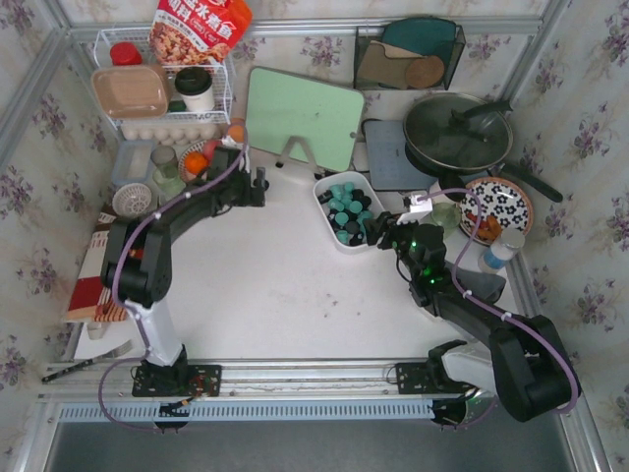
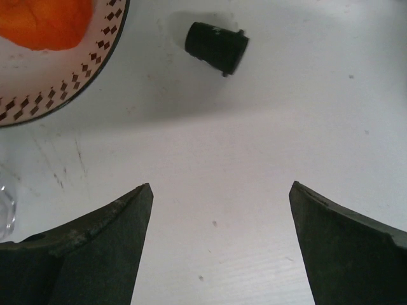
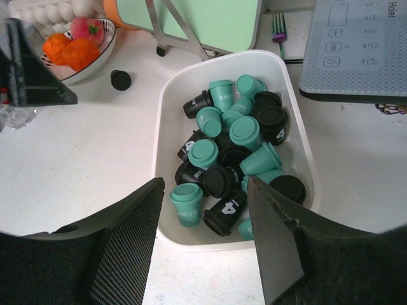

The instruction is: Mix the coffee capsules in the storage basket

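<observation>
Inspecting the storage basket [image 3: 166, 127], we find it standing on the white table [image 1: 265, 285], right of centre and just in front of the green board [image 1: 305, 113] propped on its stand. The coffee capsules [image 3: 235, 152] lie heaped inside it, teal and black together. Some stand upright and others lie tipped on their sides. We note one stray black capsule [image 2: 216, 46] outside the basket. It lies on its side on the bare table, between the basket and the patterned bowl [image 2: 95, 63] that holds orange fruit [image 2: 48, 22].

The right end effector [image 3: 205, 183] hangs over the near end of the basket. Its fingers are apart, and we see nothing clamped between them. A teal capsule and a black one lie in the basket below the gap.

The left end effector [image 2: 219, 187] hovers over the table near the stray capsule. Its fingers are spread wide, with only bare table between them, and they are clear of the capsule and the bowl.
</observation>
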Robot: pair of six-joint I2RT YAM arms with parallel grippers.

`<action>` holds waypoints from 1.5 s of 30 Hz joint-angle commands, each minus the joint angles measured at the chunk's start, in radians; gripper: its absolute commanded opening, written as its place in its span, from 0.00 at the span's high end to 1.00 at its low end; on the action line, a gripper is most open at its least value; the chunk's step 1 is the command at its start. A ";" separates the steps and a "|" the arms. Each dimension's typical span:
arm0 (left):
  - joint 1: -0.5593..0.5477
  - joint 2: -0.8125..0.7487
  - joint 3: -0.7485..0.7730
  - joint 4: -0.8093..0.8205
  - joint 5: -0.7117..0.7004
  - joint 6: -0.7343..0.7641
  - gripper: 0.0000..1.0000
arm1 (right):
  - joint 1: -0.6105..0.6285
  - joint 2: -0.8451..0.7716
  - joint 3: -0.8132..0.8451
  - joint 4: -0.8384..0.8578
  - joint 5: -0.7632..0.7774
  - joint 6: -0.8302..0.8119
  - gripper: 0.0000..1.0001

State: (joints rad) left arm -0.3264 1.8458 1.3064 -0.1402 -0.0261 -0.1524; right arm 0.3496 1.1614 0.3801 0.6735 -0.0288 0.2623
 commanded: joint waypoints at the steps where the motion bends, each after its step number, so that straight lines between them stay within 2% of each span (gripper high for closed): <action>1: 0.066 0.152 0.190 -0.132 0.249 0.029 0.10 | 0.000 0.003 0.005 0.051 -0.007 0.009 0.38; 6: 0.071 0.281 0.376 -0.210 0.278 0.143 0.11 | 0.000 0.000 0.006 0.049 -0.012 0.009 0.38; 11: 0.070 0.350 0.457 -0.214 0.252 0.268 0.11 | 0.000 0.002 0.008 0.049 -0.023 0.011 0.38; 19: 0.072 0.467 0.640 -0.272 0.269 0.324 0.12 | 0.000 0.015 0.016 0.047 -0.042 0.012 0.38; 23: 0.074 0.579 0.844 -0.437 0.264 0.317 0.17 | 0.000 0.020 0.020 0.043 -0.048 0.013 0.38; 26: 0.074 0.640 0.943 -0.511 0.266 0.304 0.20 | 0.000 0.023 0.021 0.043 -0.052 0.015 0.38; 33: 0.074 0.682 0.979 -0.538 0.267 0.260 0.23 | 0.000 0.027 0.027 0.036 -0.063 0.017 0.38; 45: 0.055 0.735 0.979 -0.532 0.235 0.255 0.37 | 0.000 0.038 0.030 0.035 -0.069 0.020 0.38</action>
State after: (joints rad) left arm -0.2604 2.5610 2.2864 -0.6582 0.2214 0.0998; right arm 0.3496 1.1934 0.4023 0.6823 -0.0891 0.2790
